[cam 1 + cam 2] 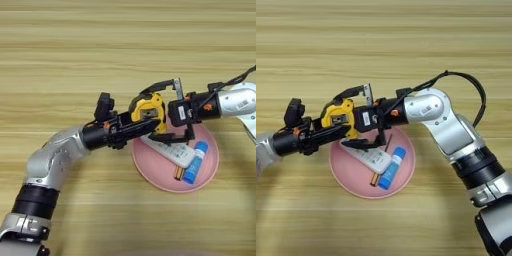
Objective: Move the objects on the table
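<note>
In the left eye view we see the left gripper (150,125) pinching the tape measure (147,111) above the pink plate (210,172). In the right eye view, the right gripper (368,142) stands spread over the remote (368,156), tube (392,167) beside.

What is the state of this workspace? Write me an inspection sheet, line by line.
Surface: wooden table, plank grain running across.
Job's things: remote, blue tube and screwdriver lie on the plate. The tape measure is at the plate's far left rim, between the two grippers; it is gripped by the left one.
Clutter: pink plate.
Grippers: left gripper is holding the tape measure. Right gripper is over the remote.
Cables: a black cable loops off the right arm.
Surroundings: nothing seen.
</note>
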